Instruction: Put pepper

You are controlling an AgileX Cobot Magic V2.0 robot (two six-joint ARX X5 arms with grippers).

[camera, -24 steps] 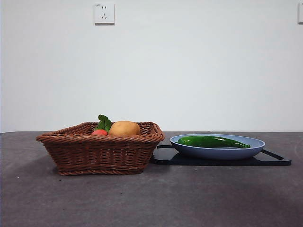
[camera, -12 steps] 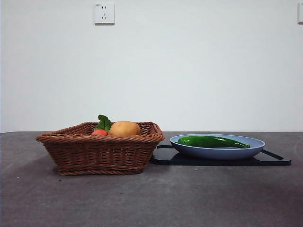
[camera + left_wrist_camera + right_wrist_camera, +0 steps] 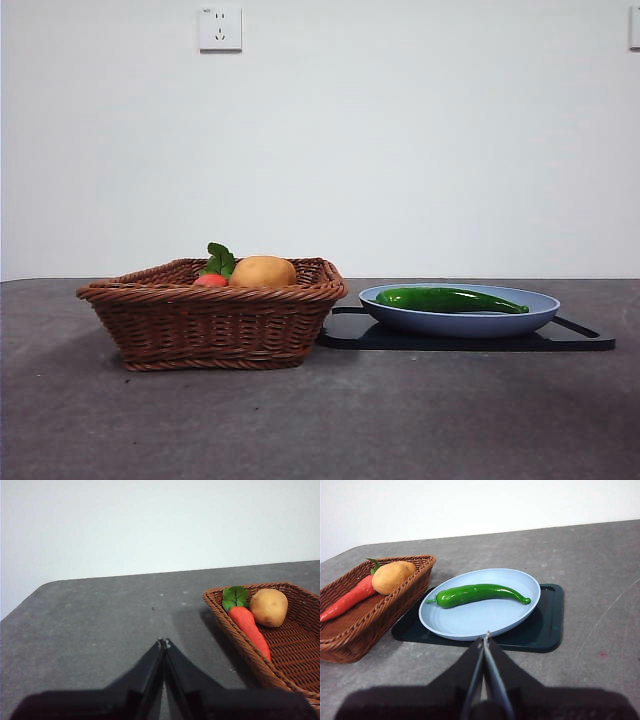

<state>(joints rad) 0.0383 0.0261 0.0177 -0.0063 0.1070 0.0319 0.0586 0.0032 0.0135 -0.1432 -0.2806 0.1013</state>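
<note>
The long glossy green pepper [image 3: 450, 299] lies on a light blue plate [image 3: 540, 314], which rests on a black tray [image 3: 590, 340]. The right wrist view shows the pepper [image 3: 477, 593] across the plate [image 3: 470, 622], stem towards the basket. My right gripper [image 3: 485, 641] is shut and empty, a short way back from the plate's near rim. My left gripper [image 3: 163, 644] is shut and empty over bare table, beside the wicker basket [image 3: 235, 630]. Neither gripper shows in the front view.
The brown wicker basket [image 3: 215, 320] stands left of the tray and holds a red carrot-like vegetable with green leaves [image 3: 247, 625] and a round tan potato [image 3: 269, 607]. The dark grey table [image 3: 320, 420] runs to a white wall.
</note>
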